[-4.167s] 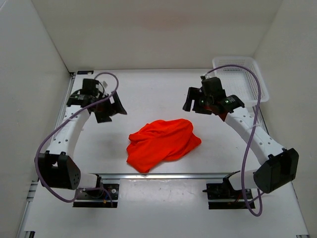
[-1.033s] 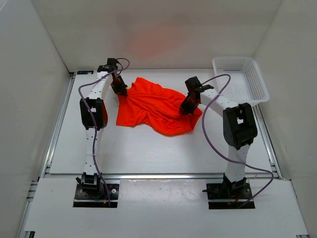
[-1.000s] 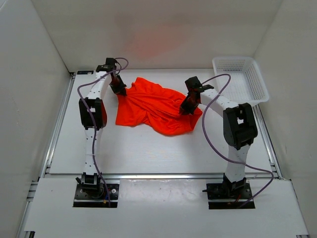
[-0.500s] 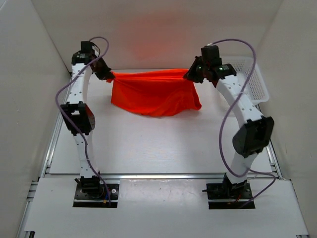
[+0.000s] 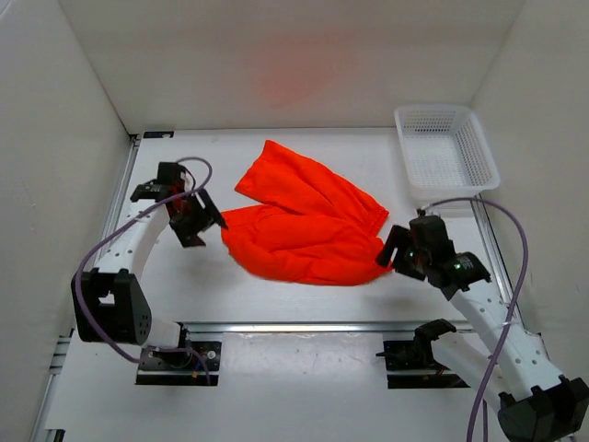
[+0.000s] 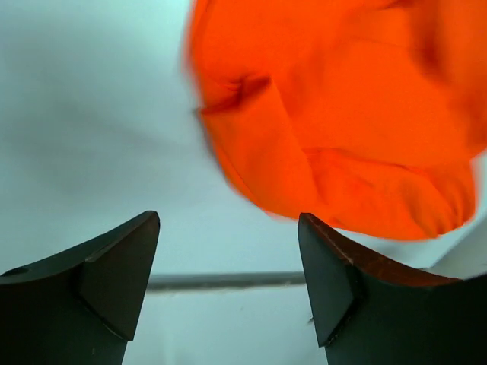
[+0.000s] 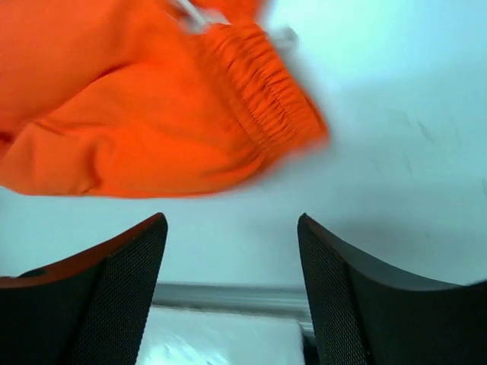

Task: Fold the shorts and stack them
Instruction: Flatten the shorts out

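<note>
On the white table (image 5: 276,299), the shorts (image 5: 308,226) lay spread out roughly flat near the middle, a bright orange-red shape with its two wide legs splayed apart: one leg reached toward the far left, the other ran leftward closer to the arms, and the waistband (image 7: 262,99) sat at the right end. The left gripper (image 5: 197,222) hovered just beside the tip of the nearer leg, apart from the cloth, with its jaws spread wide and nothing between them. Its wrist camera showed both dark fingers (image 6: 114,266) parted over bare table, with the rumpled leg lying beyond their tips. The right gripper (image 5: 393,255) sat just beside the near right corner of the shorts, at the waistband end. It too was spread open and gripped nothing, and in its wrist view the gathered elastic band lay past the fingertips rather than between them. A small white drawstring (image 7: 190,11) showed, blurred, at the top edge of that view. Whether the right fingers touched the fabric could not be told from above. A white mesh basket (image 5: 438,109) stood at the far right corner, well apart from the shorts.
</note>
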